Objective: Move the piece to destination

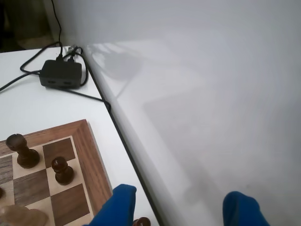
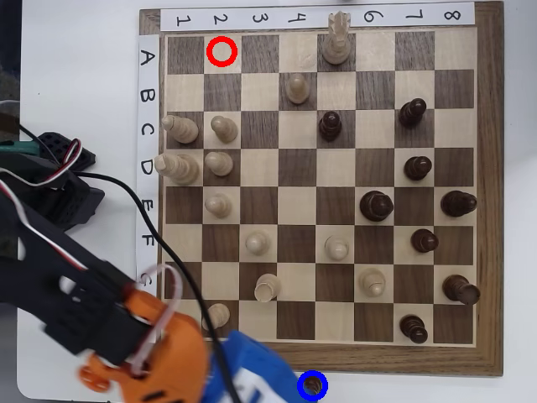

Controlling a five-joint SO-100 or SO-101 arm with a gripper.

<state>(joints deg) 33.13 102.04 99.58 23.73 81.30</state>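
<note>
The piece (image 2: pixel 312 385), small and dark brown, stands inside the blue destination ring (image 2: pixel 301 389) just off the chessboard's (image 2: pixel 487 201) lower frame in the overhead view. In the wrist view only its top (image 1: pixel 141 221) shows at the bottom edge, close to the left blue finger (image 1: pixel 117 207). My gripper (image 1: pixel 181 209) is open, its blue fingers wide apart, with nothing between them. In the overhead view the gripper (image 2: pixel 281 379) sits just left of the ring. I cannot tell if a finger touches the piece.
A red ring (image 2: pixel 221 52) marks a square at the board's top left. Several pale and dark pieces stand across the board; two dark ones (image 1: pixel 62 170) (image 1: pixel 21 150) are near the corner. A black adapter (image 1: pixel 60 74) with cables lies beyond. The table edge (image 1: pixel 127 146) runs alongside.
</note>
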